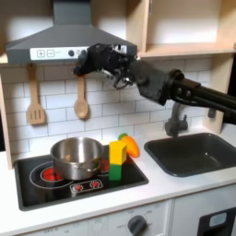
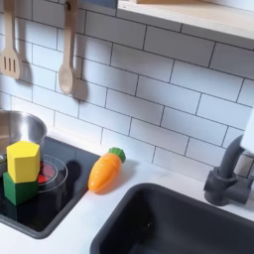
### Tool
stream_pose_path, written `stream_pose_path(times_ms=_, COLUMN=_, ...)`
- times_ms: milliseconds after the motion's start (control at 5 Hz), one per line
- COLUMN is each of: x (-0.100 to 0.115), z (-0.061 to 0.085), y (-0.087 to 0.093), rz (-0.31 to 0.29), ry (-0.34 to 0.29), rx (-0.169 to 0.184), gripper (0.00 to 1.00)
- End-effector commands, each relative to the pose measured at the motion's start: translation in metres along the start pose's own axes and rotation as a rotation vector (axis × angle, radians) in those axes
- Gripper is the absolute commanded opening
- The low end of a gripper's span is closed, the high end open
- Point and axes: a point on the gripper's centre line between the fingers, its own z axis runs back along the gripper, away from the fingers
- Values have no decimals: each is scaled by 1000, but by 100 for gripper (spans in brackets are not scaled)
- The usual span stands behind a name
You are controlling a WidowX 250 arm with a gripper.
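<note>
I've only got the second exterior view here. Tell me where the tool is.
Observer: In the first exterior view the tool is high up at the front edge of the range hood, above the hanging wooden spoon.
Operator: Give me the arm's path.
Observer: The arm reaches in from the first exterior view's right, passing above the tap.
Operator: Say what lies under the tool.
Observer: Far below it, well apart from it, the steel pot sits between the two burners of the hob.
</note>
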Motion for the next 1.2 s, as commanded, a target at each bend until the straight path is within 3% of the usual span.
stream_pose_path(times_ms=0, x=-3, z=19, y=6, rz=-28, ry=200, rx=7, gripper=0)
stream_pose_path(times_ms=400, x=-19, z=52, y=11, rz=-60, ry=367, rx=-58, gripper=0)
stream_pose_path(times_ms=600, x=-26, z=80, y=10, rz=-91, ry=413, rx=-105, gripper=0)
stream_pose_path(times_ms=800, x=-33, z=99, y=15, rz=-119, ry=465, rx=-124, gripper=0)
stream_pose_path(times_ms=1000, x=-22, z=98, y=12, rz=-137, ry=442, rx=-118, gripper=100)
